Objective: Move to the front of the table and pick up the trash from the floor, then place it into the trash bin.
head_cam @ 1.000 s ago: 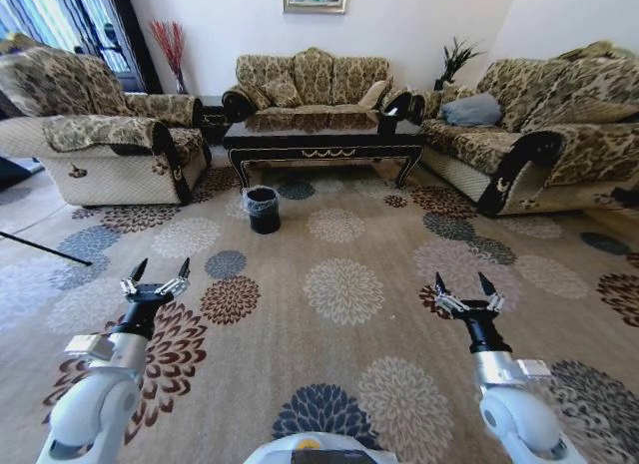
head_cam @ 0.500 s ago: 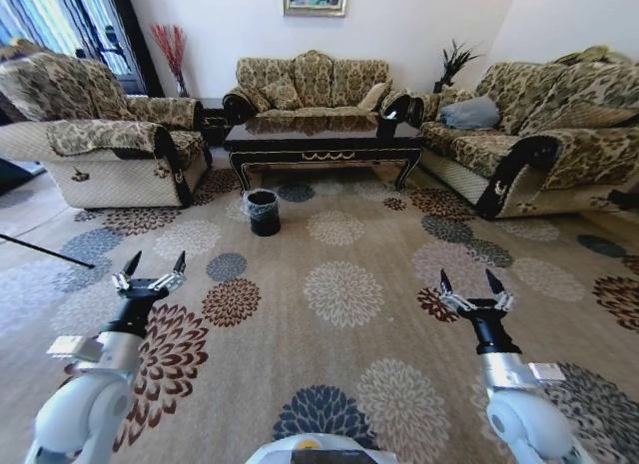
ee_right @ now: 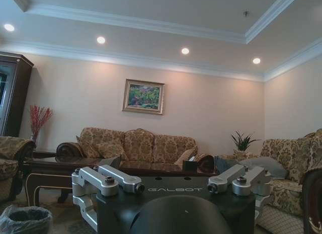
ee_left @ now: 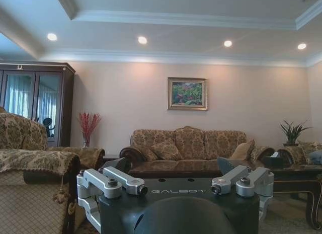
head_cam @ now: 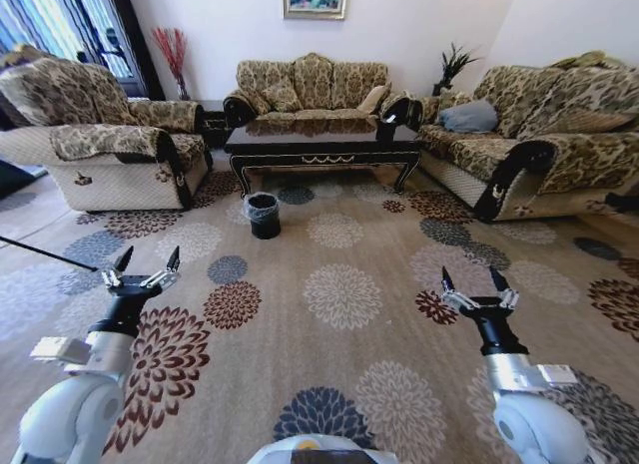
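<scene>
The dark glossy table stands at the far side of the room, in front of the middle sofa. The trash bin, black with a grey bag ruffled over its rim, sits on the carpet just before the table's left end. The trash is out of view. My left gripper hovers open over the carpet low on the left, and my right gripper hovers open low on the right. Both hold nothing and are far from the bin. The right wrist view catches the trash bin and the table.
Patterned sofas ring the room: an armchair on the left, a sofa behind the table and a long sofa on the right. Wide flowered carpet lies open between me and the table. A thin dark rod crosses the floor at left.
The whole picture has shifted slightly, so the camera has moved. Both arms have spread a little outward. Both grippers stay open and empty.
</scene>
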Motion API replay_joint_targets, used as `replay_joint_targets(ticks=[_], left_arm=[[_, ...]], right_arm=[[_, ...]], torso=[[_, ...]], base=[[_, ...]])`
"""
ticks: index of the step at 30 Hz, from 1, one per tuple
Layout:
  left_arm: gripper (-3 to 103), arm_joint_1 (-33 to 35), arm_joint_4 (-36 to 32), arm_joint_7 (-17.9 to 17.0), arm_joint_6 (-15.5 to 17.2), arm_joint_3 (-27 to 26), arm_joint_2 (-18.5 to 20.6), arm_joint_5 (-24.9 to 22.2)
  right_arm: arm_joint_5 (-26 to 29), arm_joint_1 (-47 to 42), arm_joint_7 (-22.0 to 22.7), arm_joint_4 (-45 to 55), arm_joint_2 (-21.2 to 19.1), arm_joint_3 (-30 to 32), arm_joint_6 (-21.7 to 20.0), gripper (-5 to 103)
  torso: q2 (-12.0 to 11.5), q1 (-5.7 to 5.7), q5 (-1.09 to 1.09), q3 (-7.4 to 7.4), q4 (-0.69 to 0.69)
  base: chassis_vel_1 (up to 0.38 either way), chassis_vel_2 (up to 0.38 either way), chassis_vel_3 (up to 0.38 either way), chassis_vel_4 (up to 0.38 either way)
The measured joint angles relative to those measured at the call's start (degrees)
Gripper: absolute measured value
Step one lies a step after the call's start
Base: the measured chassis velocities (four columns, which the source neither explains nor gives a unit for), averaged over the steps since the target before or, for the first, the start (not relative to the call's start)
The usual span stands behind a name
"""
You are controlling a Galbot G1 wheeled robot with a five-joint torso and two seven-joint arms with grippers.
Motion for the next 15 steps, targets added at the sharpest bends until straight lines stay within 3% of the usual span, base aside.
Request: replay_joint_targets(ticks=[5,9,15], left_arm=[[100,0.1,0.0,0.1,-0.1,0.2,-0.1,0.2],[100,0.1,0.0,0.3,-0.1,0.1,0.0,0.3],[100,0.2,0.0,0.6,-0.1,0.0,0.1,0.7]], right_arm=[[0.7,-0.6,0.4,0.8,-0.2,0.0,-1.0,100],[1.9,-1.9,1.4,2.8,-1.4,0.6,-5.6,100],[3.4,-1.9,2.5,5.0,-3.4,1.3,-9.0,100]], torso=[[1.0,0.33,0.0,0.65,0.0],[2.2,0.71,0.0,1.53,-0.01],[3.4,1.15,0.0,2.28,0.01]], base=[[0.0,0.0,0.0,0.0],[0.0,0.0,0.0,0.0],[0.0,0.0,0.0,0.0]])
